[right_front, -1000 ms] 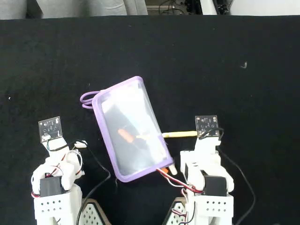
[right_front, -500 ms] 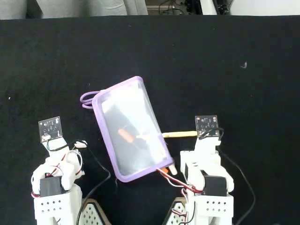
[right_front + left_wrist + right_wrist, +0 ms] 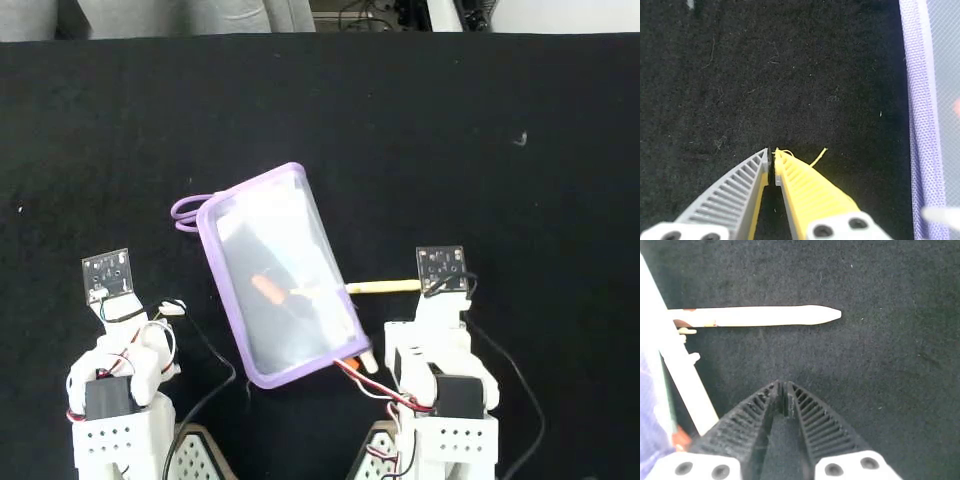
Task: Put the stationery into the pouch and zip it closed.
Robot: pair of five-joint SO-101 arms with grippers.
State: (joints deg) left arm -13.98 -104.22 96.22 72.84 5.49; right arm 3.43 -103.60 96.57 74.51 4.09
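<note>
Partway: pouch (image 3: 280, 280) holds some items | pen (image 3: 383, 287) lies outside, pouch's 3 o'clock | packing, zipping pending | left gripper (image 3: 771, 157), right gripper (image 3: 785, 390) clenched, empty

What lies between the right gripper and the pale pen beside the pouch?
Nothing. In the right wrist view, only bare black table separates the shut right gripper from the pen.
</note>
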